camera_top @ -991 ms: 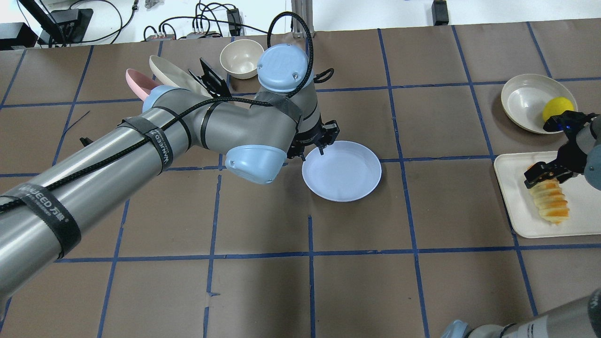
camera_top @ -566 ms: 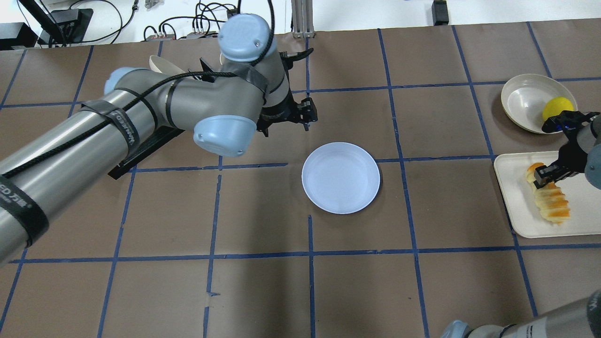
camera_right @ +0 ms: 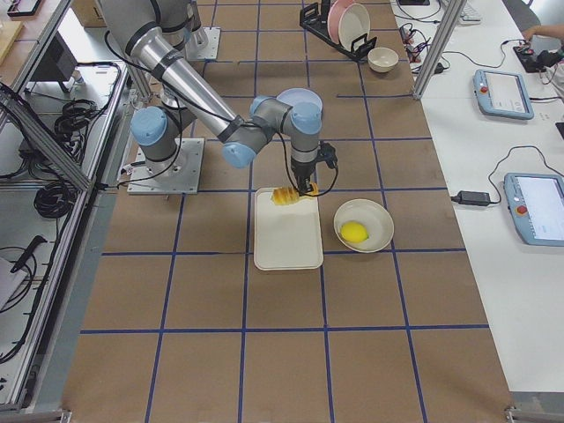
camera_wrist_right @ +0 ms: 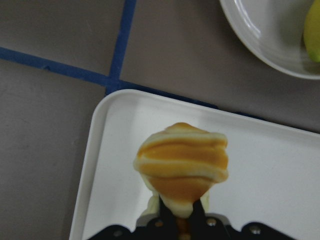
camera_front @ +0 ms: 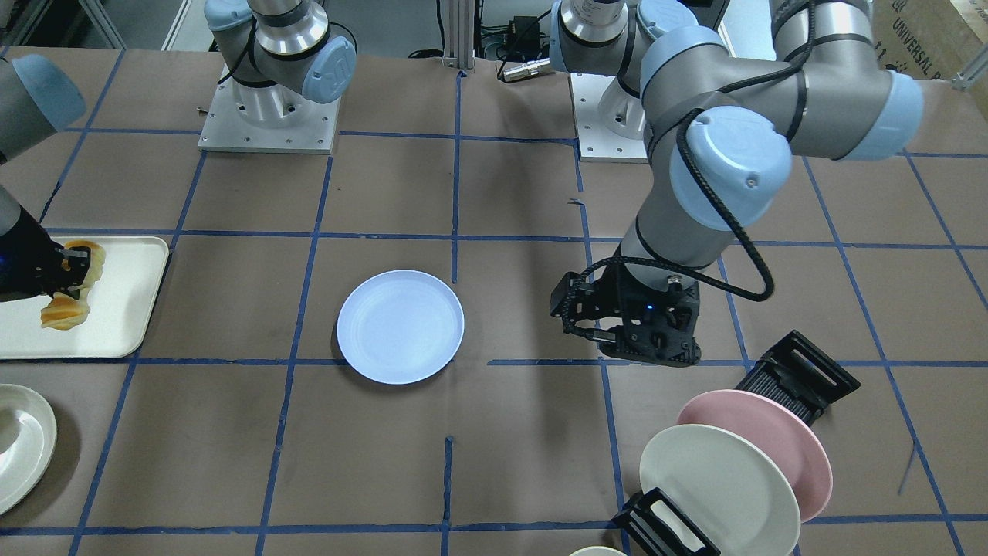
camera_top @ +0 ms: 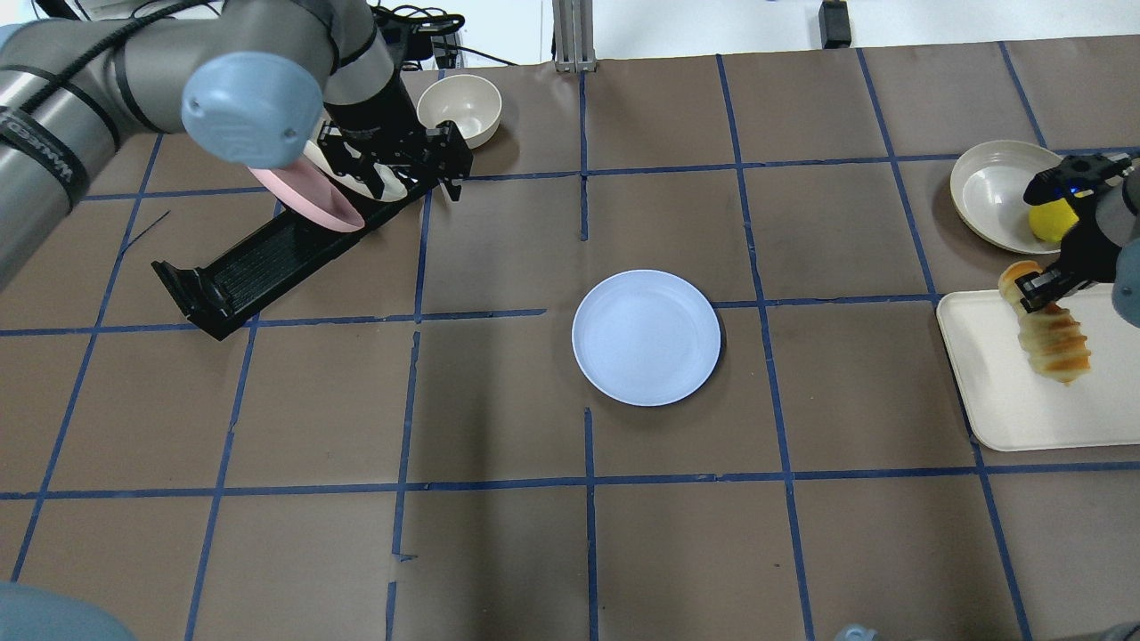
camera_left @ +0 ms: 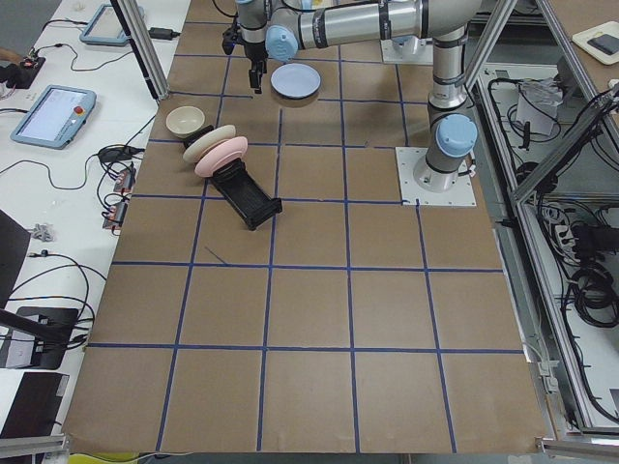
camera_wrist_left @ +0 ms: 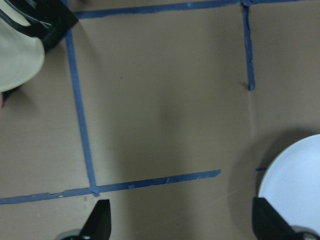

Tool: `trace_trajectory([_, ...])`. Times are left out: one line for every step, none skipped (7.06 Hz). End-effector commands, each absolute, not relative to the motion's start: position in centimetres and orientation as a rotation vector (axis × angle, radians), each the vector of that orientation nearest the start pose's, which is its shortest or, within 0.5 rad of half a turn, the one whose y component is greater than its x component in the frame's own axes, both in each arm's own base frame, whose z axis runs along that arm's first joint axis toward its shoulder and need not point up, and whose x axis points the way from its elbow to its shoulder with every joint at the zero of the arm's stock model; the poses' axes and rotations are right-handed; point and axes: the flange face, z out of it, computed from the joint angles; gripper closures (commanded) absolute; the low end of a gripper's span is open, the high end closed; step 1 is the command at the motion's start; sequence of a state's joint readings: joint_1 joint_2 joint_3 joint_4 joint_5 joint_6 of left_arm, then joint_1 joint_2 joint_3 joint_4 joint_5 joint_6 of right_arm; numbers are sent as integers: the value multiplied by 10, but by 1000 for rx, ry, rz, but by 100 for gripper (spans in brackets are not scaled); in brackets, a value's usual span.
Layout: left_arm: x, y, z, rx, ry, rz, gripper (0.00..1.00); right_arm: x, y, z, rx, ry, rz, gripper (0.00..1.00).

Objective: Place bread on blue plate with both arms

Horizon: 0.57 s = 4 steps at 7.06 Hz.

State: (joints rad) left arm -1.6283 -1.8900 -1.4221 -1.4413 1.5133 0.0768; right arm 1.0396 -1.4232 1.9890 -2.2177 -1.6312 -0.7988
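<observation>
The left claw has pulled away toward the table's far left corner. It now hangs with its jaws spread wide and nothing between them, above bare table between the blue plate and the pink plate standing in the black dish rack. The small cream bowl is just beyond it. A second ago this claw was at the rim of the blue plate, and 0.6 s ago it had only just cleared that rim. Now the plate lies well to its right and nearer the robot, flat, bare and unmoved on the brown table. The left arm's share, setting out the plate, looks finished, and the way to the plate is open.

At the right, the right claw is clamped on the far end of the bread. The loaf dangles below the fingers, its free end pointing down over the white tray. In the wrist view the tray floor shows all round the hanging end, so the bread appears to be off the tray. A second ago the loaf lay flat on the tray with the fingers spread about its end. By 0.6 s ago they had closed on it, and the loaf was still resting. The bowl with the yellow fruit sits just past this claw. The blue plate is well to the claw's left, so the carry across is still to come.
</observation>
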Motion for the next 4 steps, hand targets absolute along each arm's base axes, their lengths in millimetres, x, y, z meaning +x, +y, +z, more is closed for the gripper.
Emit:
trace_trajectory([-134, -601, 456, 246, 3117, 234, 0, -61, -496, 337, -333, 3221, -77, 93])
trace_trajectory([-110, -594, 475, 185, 3120, 256, 0, -21, -492, 351, -227, 3216, -70, 93])
trace_trajectory([-80, -587, 486, 108, 3145, 243, 0, 29, -491, 354, -175, 3212, -68, 93])
trace_trajectory([-82, -580, 494, 110, 3170, 216, 0, 77, -486, 351, -114, 3198, -73, 92])
